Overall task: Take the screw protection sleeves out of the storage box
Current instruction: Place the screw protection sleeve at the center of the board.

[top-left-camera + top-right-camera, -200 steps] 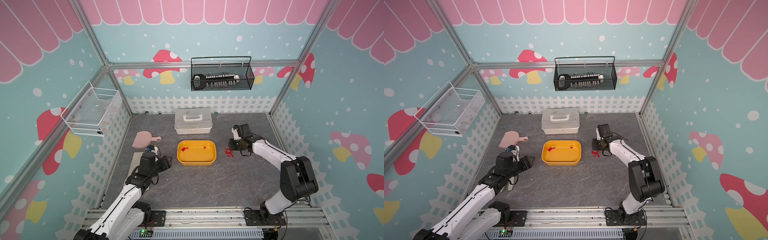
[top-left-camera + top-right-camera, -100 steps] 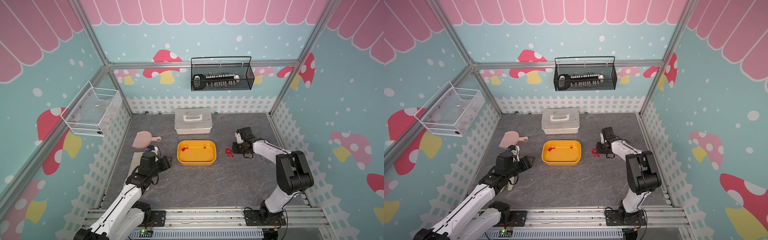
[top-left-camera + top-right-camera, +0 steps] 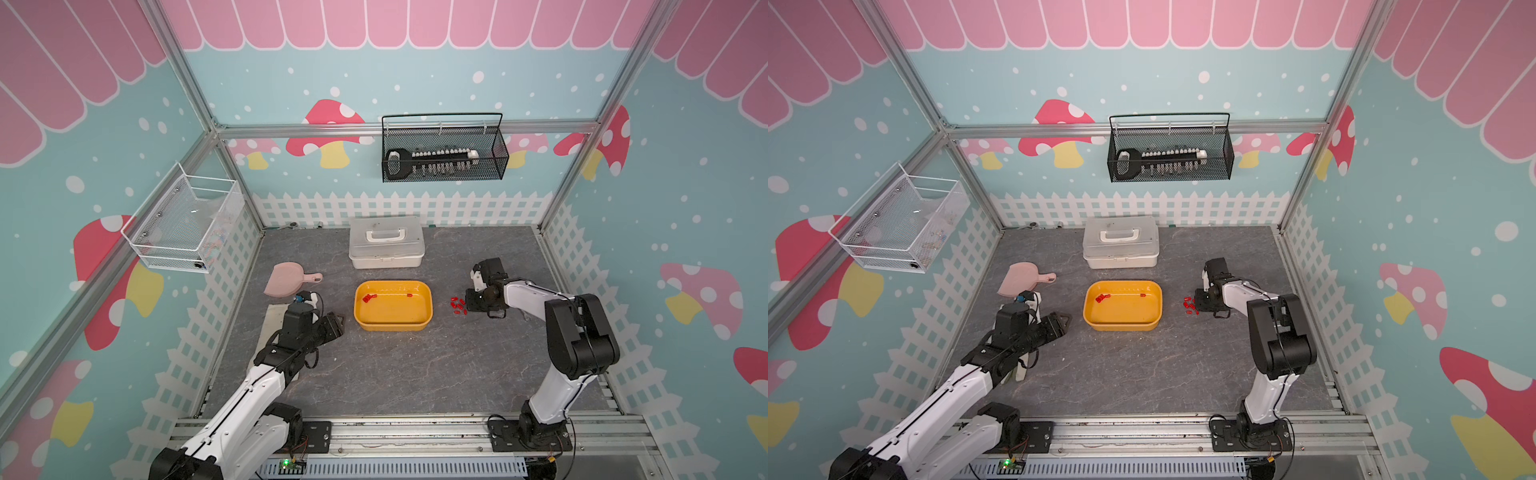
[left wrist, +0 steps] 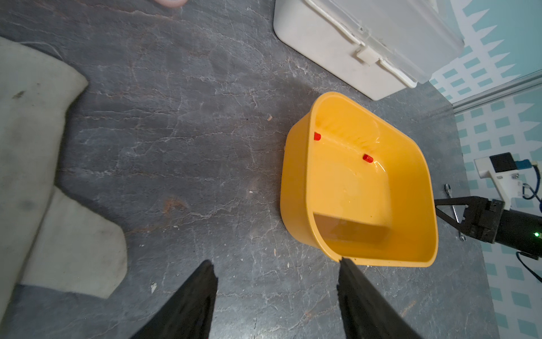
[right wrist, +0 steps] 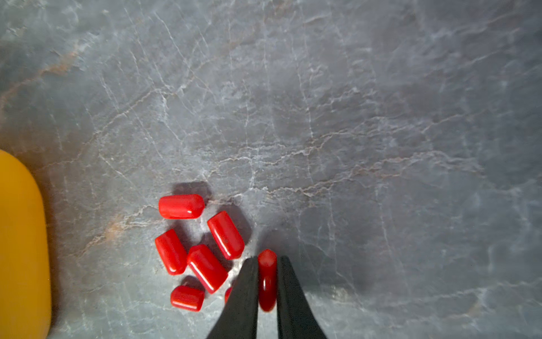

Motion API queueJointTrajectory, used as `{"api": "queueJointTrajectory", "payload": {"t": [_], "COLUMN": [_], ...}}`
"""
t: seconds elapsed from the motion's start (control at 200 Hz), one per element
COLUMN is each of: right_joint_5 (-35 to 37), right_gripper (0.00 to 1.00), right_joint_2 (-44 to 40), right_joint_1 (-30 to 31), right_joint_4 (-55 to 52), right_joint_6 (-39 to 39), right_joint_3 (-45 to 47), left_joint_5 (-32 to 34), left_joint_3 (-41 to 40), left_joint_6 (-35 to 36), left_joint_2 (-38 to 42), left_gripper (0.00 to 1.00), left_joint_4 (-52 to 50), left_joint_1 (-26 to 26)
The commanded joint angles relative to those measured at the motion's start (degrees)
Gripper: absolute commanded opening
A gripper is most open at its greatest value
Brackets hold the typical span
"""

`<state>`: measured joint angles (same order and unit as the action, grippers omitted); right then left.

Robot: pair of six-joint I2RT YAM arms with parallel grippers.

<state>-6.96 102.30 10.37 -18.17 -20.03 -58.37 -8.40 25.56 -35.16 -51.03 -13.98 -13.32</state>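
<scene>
Your right gripper (image 5: 267, 259) was clamped on one sleeve (image 5: 267, 281), evident only in its wrist view. Both top views showed loose sleeves (image 3: 457, 305) beside the storage box (image 3: 392, 325), few inside. Left gripper (image 4: 275, 259) stood open.

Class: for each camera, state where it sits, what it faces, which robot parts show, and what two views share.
Top views: overhead, looking down at table; left arm, right arm show.
Left wrist: low, facing box; open left gripper shows.
Right wrist: low, facing sleeves; right gripper pinches one.
Shared: both wrist views show box.
</scene>
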Motion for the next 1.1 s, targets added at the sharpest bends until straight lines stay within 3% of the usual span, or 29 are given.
{"api": "queueJointTrajectory", "payload": {"t": [0.0, 0.53, 0.775, 1.096], "right_joint_5": [-1.1, -1.7, -2.2, -2.4], "right_gripper": [0.17, 0.23, 0.29, 0.31], "right_joint_2": [1.6, 2.4, -0.7, -6.7], "right_joint_1": [-0.2, -0.2, -0.2, -0.2], "right_joint_4": [0.8, 0.4, -1.1, -4.9], "right_joint_6": [0.3, 0.2, 0.3, 1.0], "right_joint_3": [-0.8, -3.0, -3.1, -4.9], "left_joint_5": [1.0, 1.7, 1.9, 2.7], "left_joint_3": [1.8, 2.4, 3.0, 4.0], "left_joint_6": [0.5, 0.6, 0.6, 0.4], "left_joint_2": [-0.4, -1.9, -2.3, -2.6], "left_gripper": [0.67, 0.67, 0.67, 0.67], "left_joint_4": [1.1, 1.5, 1.7, 1.7], "left_joint_1": [-0.6, -1.4, -2.0, -3.3]}}
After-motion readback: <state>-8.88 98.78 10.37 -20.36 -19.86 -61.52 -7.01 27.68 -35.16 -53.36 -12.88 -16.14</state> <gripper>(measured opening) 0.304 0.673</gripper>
